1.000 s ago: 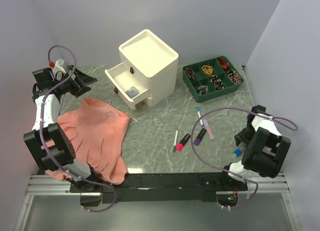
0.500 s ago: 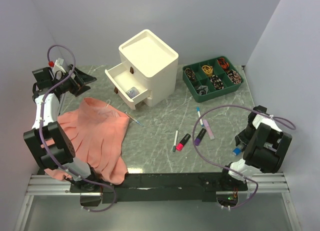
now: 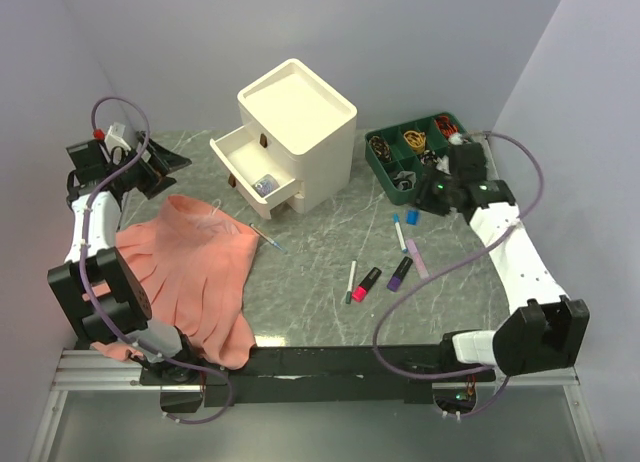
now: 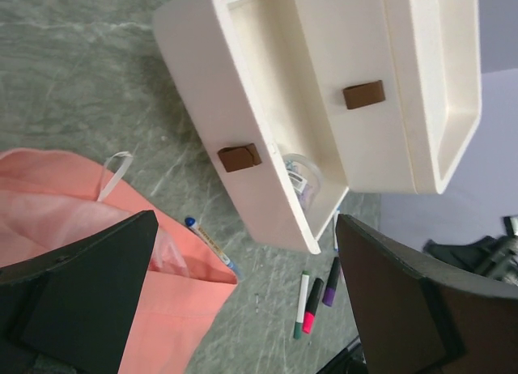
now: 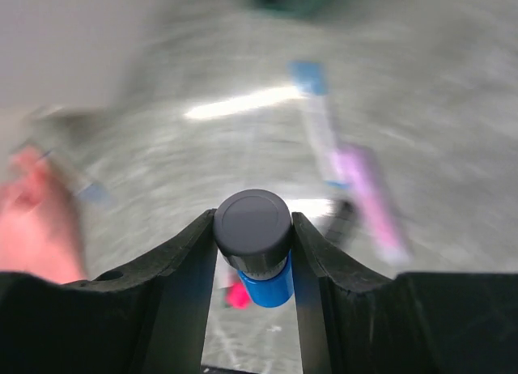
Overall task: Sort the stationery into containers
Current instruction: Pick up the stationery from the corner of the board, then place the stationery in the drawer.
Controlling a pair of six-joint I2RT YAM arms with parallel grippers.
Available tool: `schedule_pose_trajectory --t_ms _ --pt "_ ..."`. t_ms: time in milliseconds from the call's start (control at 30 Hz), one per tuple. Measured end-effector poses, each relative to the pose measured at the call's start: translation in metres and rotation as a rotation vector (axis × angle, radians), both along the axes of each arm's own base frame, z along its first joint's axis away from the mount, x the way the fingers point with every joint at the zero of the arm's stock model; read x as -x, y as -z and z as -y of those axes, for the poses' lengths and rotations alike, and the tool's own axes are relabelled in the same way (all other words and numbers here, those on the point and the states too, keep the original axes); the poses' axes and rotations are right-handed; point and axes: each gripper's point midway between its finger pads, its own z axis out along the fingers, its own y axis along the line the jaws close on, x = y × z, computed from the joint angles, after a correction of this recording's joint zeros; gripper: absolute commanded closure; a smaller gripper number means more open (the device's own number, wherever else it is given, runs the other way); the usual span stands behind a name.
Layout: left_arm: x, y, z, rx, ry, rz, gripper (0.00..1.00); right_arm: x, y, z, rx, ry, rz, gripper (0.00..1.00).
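- Two arms are bolted at the near edge of a grey-green marbled table [image 3: 330, 232]. The left one reaches to the far-left corner, and the right one stretches over the right side toward the back.
- Salmon-pink cloth [image 3: 190, 267] lies spread over the left-front part of the table.
- Cream-white cabinet [image 3: 297, 122] stands at the back centre. Its lower drawer [image 3: 240, 162] is pulled out toward the left, and a small clear item [image 4: 301, 178], too small to name, sits in the drawer's near corner.
- Green divided tray [image 3: 404, 126] sits at the back right, its compartments filled with small mixed bits.
- Left gripper [image 3: 165, 162] hangs above the table just beyond the cloth's far edge, left of the cabinet. Its fingers [image 4: 81, 301] are spread wide with nothing between them.
- Right gripper [image 3: 415, 197] hovers at the tray's near-left corner. Its fingers pinch a blue marker [image 5: 265, 289] with a dark round end; that wrist view is blurred, so "marker" is a best reading.
- Loose stationery lies on the bare table between the cloth and the right arm:
  - a thin pen [image 3: 268, 238] touches the cloth's edge;
  - a green-capped pen [image 3: 351, 280] lies just beside a pink highlighter [image 3: 367, 282];
  - a purple highlighter [image 3: 400, 273] lies near them;
  - a blue-capped pen [image 3: 398, 228] lies close to a pale lilac stick [image 3: 416, 257].
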Motion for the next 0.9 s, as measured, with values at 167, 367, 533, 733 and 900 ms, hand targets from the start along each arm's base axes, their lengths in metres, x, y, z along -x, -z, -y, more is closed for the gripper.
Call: schedule_pose_trajectory --t_ms 167,367,533,733,900 --pt "0.006 0.012 -0.002 -0.013 -0.039 -0.032 0.0 -0.017 -0.046 -0.098 -0.033 -0.313 0.156 1.0" --pt "0.019 0.027 0.003 0.008 -0.052 -0.064 0.01 -0.048 -0.076 -0.19 0.016 -0.582 0.309 1.0" --pt "0.028 0.03 0.006 0.015 -0.058 -0.065 0.01 -0.064 -0.084 -0.255 0.039 -0.734 0.441 1.0" --pt "0.031 0.03 0.007 0.012 -0.061 -0.055 0.0 -0.09 -0.098 -0.323 0.039 -0.816 0.578 1.0" --pt "0.034 0.034 0.007 0.026 -0.071 -0.065 0.01 -0.105 -0.097 -0.373 0.026 -0.847 0.649 1.0"
